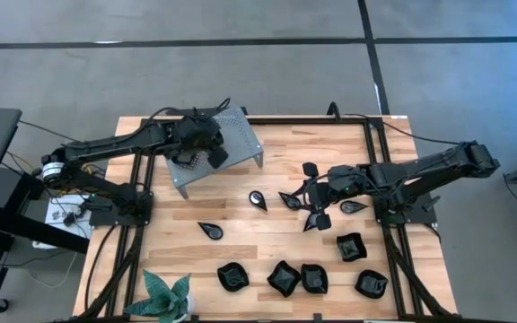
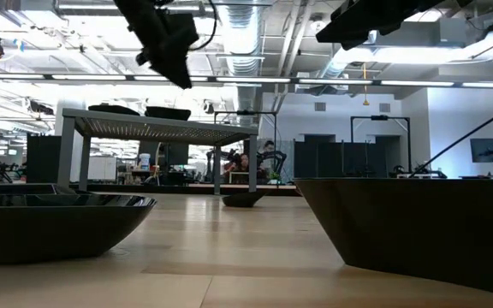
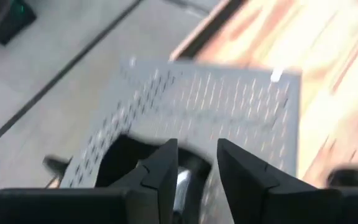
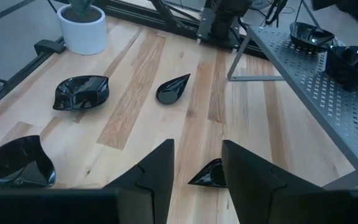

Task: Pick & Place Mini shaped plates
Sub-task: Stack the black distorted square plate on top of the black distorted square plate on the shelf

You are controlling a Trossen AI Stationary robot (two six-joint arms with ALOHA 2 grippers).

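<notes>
Two glossy black mini plates [image 4: 311, 34] [image 4: 353, 62] lie on top of the grey perforated stand [image 1: 240, 135] at the table's far left. My left gripper [image 3: 197, 168] hangs open just above that stand, over a black plate [image 3: 123, 163], and the low view shows the left gripper [image 2: 181, 75] clear of the plates. My right gripper [image 4: 197, 177] stands open above the table's middle right, over a teardrop plate [image 4: 211, 174]. Other teardrop plates [image 1: 258, 199] [image 1: 210, 230] lie flat on the wood.
Several more black plates [image 1: 284, 278] lie along the near edge, one [image 1: 351, 246] farther right. A potted green plant [image 1: 167, 296] stands at the near left corner. Black frame rails [image 1: 380, 179] run along both sides. Bare wood lies under and in front of the stand.
</notes>
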